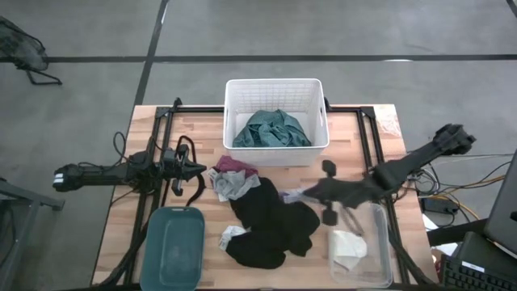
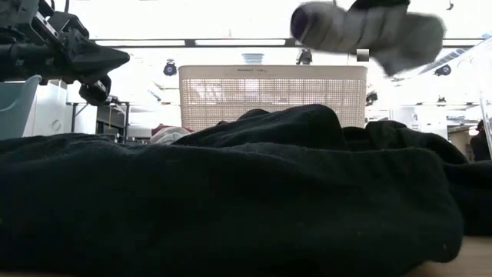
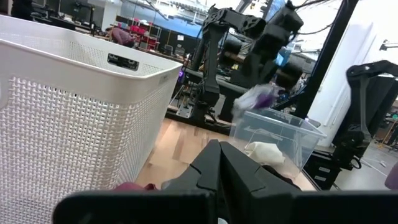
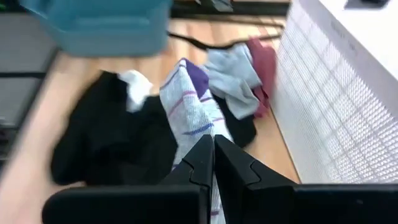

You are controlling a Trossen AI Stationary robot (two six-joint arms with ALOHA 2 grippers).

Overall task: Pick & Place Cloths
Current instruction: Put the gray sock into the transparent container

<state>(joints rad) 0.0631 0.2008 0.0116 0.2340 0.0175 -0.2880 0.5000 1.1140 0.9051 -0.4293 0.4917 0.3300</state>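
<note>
Cloths are mostly still in a heap mid-table: the big black one (image 1: 266,226) sprawls across the middle, with a small white piece (image 1: 232,235) at its edge by the teal tub (image 1: 174,246). The grey piece (image 1: 234,185) and the maroon-pink one (image 1: 235,166) sit bunched together just in front of the white basket (image 1: 275,87). The teal garment (image 1: 271,129) is already inside that basket, and another white cloth (image 1: 349,249) lies in the clear bin (image 1: 380,267) on your right side.

Your right gripper (image 4: 213,147) has its fingers clamped on the striped sock (image 4: 189,106), white with purple bands, and it's lifted clear of the pile. You can see it dangling high in the low view. So I'd call this the carry step: 1 sock picked, not yet placed.

Your left gripper (image 1: 203,168) is parked near the maroon-pink piece with its fingers together and nothing in them, as far as I can tell.

Next move, I reckon: swing the sock over to a container and let go. Which one, I can't say for sure, but the clear bin is nearest and already holds a small white piece. Get well over the rim before releasing, since a hanging sock can easily drape on the edge.
</note>
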